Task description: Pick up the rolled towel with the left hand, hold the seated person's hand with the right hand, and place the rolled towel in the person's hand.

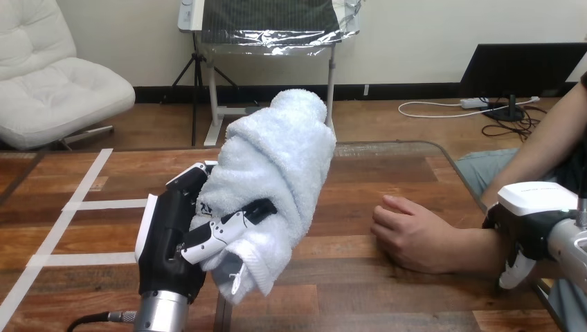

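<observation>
White tape lines (83, 204) are running across the left part of the wooden table (387, 173). Next to them, the robot's left arm (163, 315) is coming up from the bottom edge. The left hand (169, 235) is holding the rolled towel (284, 159), and its black-and-white fingers (221, 228) are curling round the lower part of the roll and pressing into the soft cloth. The towel is white and fluffy. It is standing up tall in the hand and leaning a little, with its top end tipping to the right. Its bottom end is hanging down under the fingers, well above the table. To the right of the towel, with bare table between them, the person's hand (408, 232) is lying on the table, palm down, with its fingers tucked under, holding nothing. Further right, the robot's right hand (533, 207) is sitting over the person's wrist (484, 249). It is still open round the wrist, with the white shell on top and the thumb (516, 270) curling down the near side. The silver right arm (571, 242) is reaching in from the right edge.
</observation>
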